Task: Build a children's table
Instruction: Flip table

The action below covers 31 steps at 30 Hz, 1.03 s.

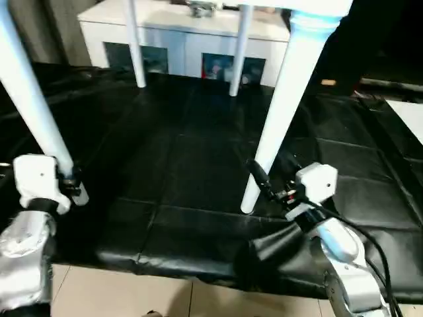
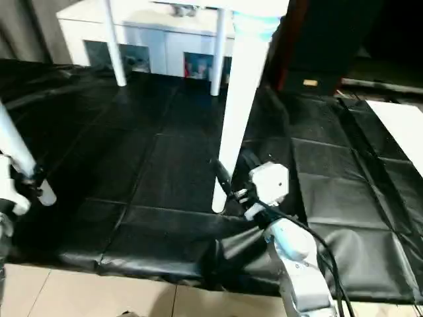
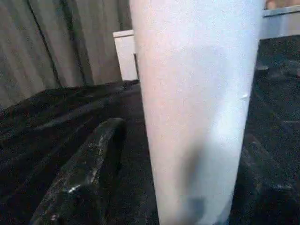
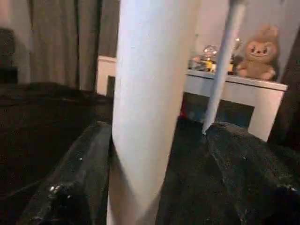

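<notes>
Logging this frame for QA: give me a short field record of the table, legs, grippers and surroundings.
table: children's table upright, four legs on
near right leg: foot on black mat
near left leg: by left gripper
right gripper: fingers either side of near right leg, gap on one side
far legs: standing on mat
background: white cabinet

No text, label, brand, number or sign can be read on anything here; the surfaces in view carry no legible marking.
</notes>
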Available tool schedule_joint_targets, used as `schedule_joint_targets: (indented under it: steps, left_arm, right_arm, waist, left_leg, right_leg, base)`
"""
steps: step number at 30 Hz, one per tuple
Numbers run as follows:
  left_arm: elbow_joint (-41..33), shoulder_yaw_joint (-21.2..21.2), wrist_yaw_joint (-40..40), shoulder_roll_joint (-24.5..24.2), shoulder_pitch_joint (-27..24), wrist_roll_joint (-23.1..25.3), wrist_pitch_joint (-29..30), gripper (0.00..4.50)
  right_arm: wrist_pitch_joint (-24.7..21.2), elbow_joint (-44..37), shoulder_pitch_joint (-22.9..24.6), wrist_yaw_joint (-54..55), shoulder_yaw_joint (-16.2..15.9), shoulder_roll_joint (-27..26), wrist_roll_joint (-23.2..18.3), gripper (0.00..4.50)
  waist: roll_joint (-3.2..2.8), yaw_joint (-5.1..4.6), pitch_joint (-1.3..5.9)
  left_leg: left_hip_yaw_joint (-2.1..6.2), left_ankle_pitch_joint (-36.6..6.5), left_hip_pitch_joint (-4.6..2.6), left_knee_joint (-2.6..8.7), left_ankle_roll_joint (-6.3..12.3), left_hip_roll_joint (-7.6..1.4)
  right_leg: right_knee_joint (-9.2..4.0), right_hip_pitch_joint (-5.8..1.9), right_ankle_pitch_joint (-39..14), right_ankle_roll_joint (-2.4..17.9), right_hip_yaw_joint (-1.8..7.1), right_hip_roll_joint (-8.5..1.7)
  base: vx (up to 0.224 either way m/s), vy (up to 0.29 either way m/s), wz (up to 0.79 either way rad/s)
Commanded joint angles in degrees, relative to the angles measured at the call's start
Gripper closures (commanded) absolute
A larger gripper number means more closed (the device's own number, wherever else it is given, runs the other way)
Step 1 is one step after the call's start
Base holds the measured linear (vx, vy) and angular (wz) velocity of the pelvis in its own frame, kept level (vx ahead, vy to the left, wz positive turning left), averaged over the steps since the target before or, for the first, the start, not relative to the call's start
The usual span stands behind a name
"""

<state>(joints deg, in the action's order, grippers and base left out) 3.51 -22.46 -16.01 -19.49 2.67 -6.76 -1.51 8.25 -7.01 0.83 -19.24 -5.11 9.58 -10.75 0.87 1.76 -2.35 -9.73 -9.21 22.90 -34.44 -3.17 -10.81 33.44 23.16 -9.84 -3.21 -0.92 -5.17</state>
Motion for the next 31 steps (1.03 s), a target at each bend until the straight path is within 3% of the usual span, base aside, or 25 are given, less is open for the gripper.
schedule_joint_targets:
  steps: [1,4,6,7,10,11,12,13,14,15,19,20,21,22,23,24,25,26,27,28,29,30,31]
  left_arm:
    - [-1.3,-3.1,0.6,0.6,-0.7,-2.1,-1.6,1.05]
    - [-3.8,-5.8,-1.0,2.7,-3.5,-7.6,-2.6,0.80]
    - [-7.2,-7.2,-2.8,4.3,-6.4,-11.9,-3.1,0.80]
    - [-8.5,-7.3,-3.4,4.7,-7.4,-12.9,-3.1,0.80]
    - [-11.4,-6.6,-4.3,5.2,-10.0,-15.0,-2.7,0.80]
    - [-13.4,-5.7,-5.0,5.6,-11.6,-15.8,-2.7,0.80]
    - [-14.9,-4.8,-5.4,5.9,-12.9,-16.0,-2.6,0.80]
    - [-18.0,-2.5,-4.9,6.7,-16.0,-14.7,-1.1,0.80]
    - [-18.7,-2.0,-4.4,7.2,-16.7,-14.8,0.5,0.80]
    - [-19.3,-1.6,-4.0,7.5,-17.2,-14.7,1.8,0.80]
    - [-26.1,7.3,-1.9,8.3,-20.7,-9.1,7.6,0.80]
    - [-26.6,8.4,-0.9,8.7,-20.3,-8.4,8.3,0.80]
    - [-26.9,9.0,-0.2,8.9,-19.9,-7.9,8.8,0.80]
    - [-26.7,9.8,0.7,9.3,-19.3,-7.1,9.5,0.80]
    - [-26.5,10.6,1.4,9.5,-18.8,-6.0,10.0,0.80]
    - [-26.1,10.7,2.0,10.6,-18.0,-6.3,9.2,0.80]
    - [-25.7,11.1,3.0,11.0,-17.5,-5.0,9.3,0.80]
    - [-25.4,11.3,3.6,11.3,-17.2,-4.1,9.5,0.80]
    - [-25.7,11.7,3.9,11.5,-17.1,-3.9,9.5,0.80]
    - [-26.0,12.2,4.2,11.6,-17.2,-3.7,10.3,0.80]
    - [-26.3,12.6,4.2,11.9,-17.2,-4.3,10.5,0.80]
    - [-26.8,13.4,4.6,12.1,-17.0,-4.2,11.4,0.80]
    - [-27.0,13.8,4.9,12.0,-16.8,-3.7,11.9,0.80]
  right_arm:
    - [0.5,-3.6,1.3,0.4,2.0,0.0,-1.5,0.69]
    - [1.6,-7.6,4.7,0.1,1.5,0.3,-1.5,0.51]
    - [1.6,-10.8,7.3,0.3,0.8,0.6,-1.4,0.51]
    - [1.4,-11.6,8.0,0.3,0.6,0.5,-1.7,0.51]
    - [1.0,-13.0,9.6,0.5,0.7,0.1,-2.0,0.51]
    - [0.7,-13.6,10.5,1.1,1.1,-0.3,-2.3,0.51]
    - [0.3,-14.1,11.1,1.6,1.5,-0.5,-2.4,0.51]
    - [-2.1,-15.2,12.5,2.2,2.4,0.1,-2.8,0.51]
    - [-3.2,-15.5,12.8,2.1,2.4,0.5,-3.0,0.51]
    - [-4.2,-15.6,13.0,2.0,2.4,0.7,-3.4,0.51]
    - [-12.9,-14.7,12.1,3.5,3.7,0.3,-8.3,0.51]
    - [-14.5,-13.6,11.5,4.4,3.6,0.3,-6.8,0.51]
    - [-15.7,-12.8,11.0,5.0,3.5,0.5,-5.6,0.51]
    - [-17.3,-11.6,10.5,5.6,3.4,0.5,-4.8,0.51]
    - [-19.0,-10.5,10.1,6.7,3.2,0.6,-3.2,0.51]
    - [-19.2,-9.9,9.5,7.1,2.9,0.8,-1.7,0.51]
    - [-19.8,-9.9,9.1,7.4,2.5,0.8,-1.1,0.51]
    - [-20.0,-10.2,8.9,7.6,2.3,0.8,-0.9,0.51]
    - [-20.8,-10.7,8.5,7.8,2.2,0.8,-1.3,0.51]
    - [-21.8,-11.1,8.2,8.1,2.2,0.5,-2.3,0.51]
    - [-22.3,-11.1,7.8,8.6,2.2,0.3,-2.2,0.51]
    - [-22.9,-11.1,7.2,9.2,2.2,0.2,-2.0,0.51]
    - [-23.1,-11.0,7.0,9.3,2.1,0.1,-2.0,0.51]
  waist:
    - [-1.59,-0.25,2.48]
    - [-1.99,0.04,2.22]
    - [-1.81,-0.35,2.14]
    - [-1.74,-0.41,2.17]
    - [-1.71,-0.54,1.71]
    - [-1.69,-0.62,1.31]
    - [-1.47,-0.72,1.26]
    - [-2.26,-0.75,1.27]
    - [-2.21,-0.84,1.16]
    - [-2.71,-0.77,1.03]
    - [-2.98,-1.16,0.40]
    - [-3.16,-1.48,-0.15]
    - [-3.85,-0.75,-0.29]
    - [-3.58,4.62,-0.43]
    - [-3.94,6.49,0.12]
    - [2.64,2.41,0.86]
    - [0.79,2.96,-0.55]
    - [0.34,2.50,0.25]
    - [0.38,2.71,-0.10]
    - [-0.86,2.90,0.36]
    - [-1.31,1.91,0.55]
    - [-2.43,1.88,1.01]
    - [-2.57,1.56,0.95]
  left_leg:
    - [1.42,-37.7,-2.28,5.94,-3.30,-1.35]
    - [1.55,-38.7,-2.23,6.19,-3.61,-1.48]
    - [1.72,-38.7,-1.51,6.64,-3.52,-1.48]
    - [1.73,-38.8,-1.57,6.63,-3.54,-1.51]
    - [1.66,-41.6,-2.47,6.26,-3.28,-1.31]
    - [1.64,-43.1,-2.98,6.05,-3.27,-1.21]
    - [1.66,-43.3,-3.06,5.92,-3.16,-1.18]
    - [2.00,-43.1,-2.99,6.18,-3.42,-1.24]
    - [2.04,-43.6,-2.95,6.38,-3.52,-1.37]
    - [2.16,-44.9,-3.04,6.74,-3.80,-1.48]
    - [2.73,-48.0,-3.18,7.37,-4.01,-1.58]
    - [2.76,-51.3,-3.00,8.45,-4.12,-1.99]
    - [1.81,-54.1,-0.63,11.64,-3.66,-3.36]
    - [-0.98,-55.7,6.04,14.73,-2.70,-4.55]
    - [-3.62,-50.9,4.76,13.93,-1.80,-3.98]
    - [-1.81,-32.1,-4.44,0.14,-2.85,-1.03]
    - [0.29,-19.2,-7.33,-8.00,-1.80,0.34]
    - [3.99,-4.9,-1.84,-7.13,0.05,1.72]
    - [4.57,-12.1,-1.72,-3.22,-2.88,0.18]
    - [4.67,-19.1,-2.78,-0.36,-4.57,-0.33]
    - [4.66,-28.1,-3.37,3.50,-5.72,-1.63]
    - [4.44,-31.1,-3.07,4.65,-5.32,-1.72]
    - [4.38,-31.4,-2.79,5.04,-4.99,-1.61]
  right_leg:
    - [-5.24,0.27,-27.7,5.9,0.35,-1.07]
    - [-5.31,0.21,-28.1,5.8,0.39,-1.24]
    - [-5.22,-0.45,-28.5,5.4,0.14,-1.25]
    - [-5.27,-0.48,-28.6,5.2,0.09,-1.26]
    - [-6.27,0.56,-33.7,3.7,-0.04,-1.06]
    - [-7.09,1.02,-37.5,2.7,-0.45,-0.89]
    - [-7.30,0.95,-38.9,2.2,-0.63,-0.92]
    - [-7.26,0.45,-39.3,1.7,-0.78,-1.03]
    - [-7.27,0.32,-38.6,1.8,-0.90,-0.87]
    - [-7.25,0.02,-37.0,2.1,-1.32,-0.62]
    - [-7.66,-0.46,-36.6,1.6,-2.76,-0.29]
    - [-7.61,-1.22,-35.3,1.9,-4.20,0.49]
    - [-2.79,-4.39,-29.1,3.4,-5.05,1.38]
    - [9.40,-9.03,-18.4,3.6,-3.50,1.20]
    - [9.47,-7.23,-19.0,3.5,-1.55,1.23]
    - [-3.20,1.92,-53.6,-3.8,2.72,-2.55]
    - [-10.56,7.51,-71.5,-2.3,4.61,-7.99]
    - [-8.55,1.55,-69.9,1.5,7.88,-6.87]
    - [-5.33,0.13,-58.3,3.3,4.40,-5.54]
    - [-3.74,0.09,-49.6,4.7,2.83,-3.52]
    - [-1.22,0.17,-29.4,5.9,2.14,0.63]
    - [-0.97,-1.10,-20.9,7.3,1.88,0.23]
    - [-1.31,-1.54,-19.7,7.8,1.86,-0.11]
  base:
    - [0.000,0.000,0.00]
    - [0.000,0.000,0.00]
    - [0.000,0.000,0.00]
    - [0.000,0.000,0.00]
    - [0.000,0.000,0.00]
    - [0.000,0.000,0.00]
    - [0.000,0.000,0.00]
    - [0.000,0.000,0.00]
    - [0.000,0.000,0.00]
    - [0.000,0.000,0.00]
    - [0.000,0.000,0.00]
    - [-0.057,0.001,-0.02]
    - [-0.057,0.001,-0.02]
    - [-0.114,-0.040,0.15]
    - [-0.056,-0.135,0.15]
    - [-0.056,-0.135,0.15]
    - [-0.024,-0.122,0.10]
    - [-0.052,-0.018,0.02]
    - [-0.052,-0.018,0.02]
    - [0.000,0.000,0.00]
    - [-0.057,-0.005,0.15]
    - [-0.057,-0.005,0.15]
    - [0.000,0.000,0.00]
